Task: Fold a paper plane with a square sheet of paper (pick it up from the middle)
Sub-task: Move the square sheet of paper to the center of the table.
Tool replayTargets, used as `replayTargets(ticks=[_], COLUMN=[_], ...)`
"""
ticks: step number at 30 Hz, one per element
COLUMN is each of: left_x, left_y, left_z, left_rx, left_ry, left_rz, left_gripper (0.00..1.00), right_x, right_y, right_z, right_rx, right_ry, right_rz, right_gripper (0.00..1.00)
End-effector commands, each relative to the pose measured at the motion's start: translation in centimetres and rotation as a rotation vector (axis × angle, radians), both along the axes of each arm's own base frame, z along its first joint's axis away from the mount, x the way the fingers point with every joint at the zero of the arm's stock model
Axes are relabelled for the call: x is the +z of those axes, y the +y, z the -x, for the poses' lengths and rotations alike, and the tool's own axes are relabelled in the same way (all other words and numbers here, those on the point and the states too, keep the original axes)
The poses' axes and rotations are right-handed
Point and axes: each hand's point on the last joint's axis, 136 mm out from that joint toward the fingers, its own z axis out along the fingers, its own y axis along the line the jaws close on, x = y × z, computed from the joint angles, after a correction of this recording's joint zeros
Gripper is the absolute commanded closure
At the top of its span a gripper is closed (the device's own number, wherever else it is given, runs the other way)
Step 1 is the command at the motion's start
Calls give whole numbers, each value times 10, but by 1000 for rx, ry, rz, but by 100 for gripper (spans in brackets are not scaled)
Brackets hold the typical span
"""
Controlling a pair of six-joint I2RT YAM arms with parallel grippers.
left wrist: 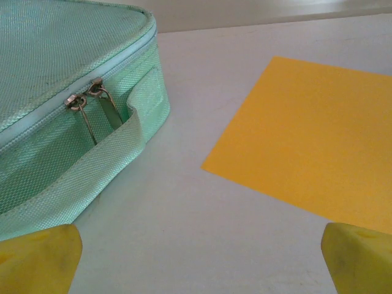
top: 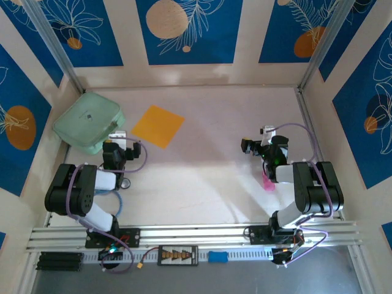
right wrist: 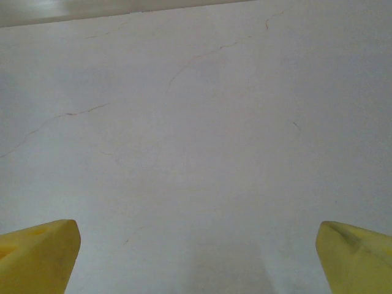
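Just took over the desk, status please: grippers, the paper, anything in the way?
Both open, empty: left gripper, right gripper. The paper flat, unfolded, untouched. A green case close beside it, not touching.

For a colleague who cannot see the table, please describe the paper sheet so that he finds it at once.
Look at the far left of the white table, where a mint-green case sits. Just right of it, not touching, lies the square sheet of paper. It alone is flat, thin and orange-yellow.
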Motion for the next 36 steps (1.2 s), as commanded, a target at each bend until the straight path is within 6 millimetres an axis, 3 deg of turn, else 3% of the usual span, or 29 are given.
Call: replayTargets(ticks=[1, 28, 36], left_x=[10, 10, 37], left_y=[-4, -9, -6], left_z=[-6, -5, 3], left_rx=[-23, -51, -37], left_ry=[-30, -35, -60], left_rz=[-2, 1, 4], left_gripper=[0, 0, 0], right_x=[16, 17, 40], right_y=[0, 3, 6], right_z=[-8, -7, -2], right_rx=[12, 25, 9], right_ry=[-51, -54, -30], right_rz=[-1, 2, 20], right_gripper=[1, 1, 1])
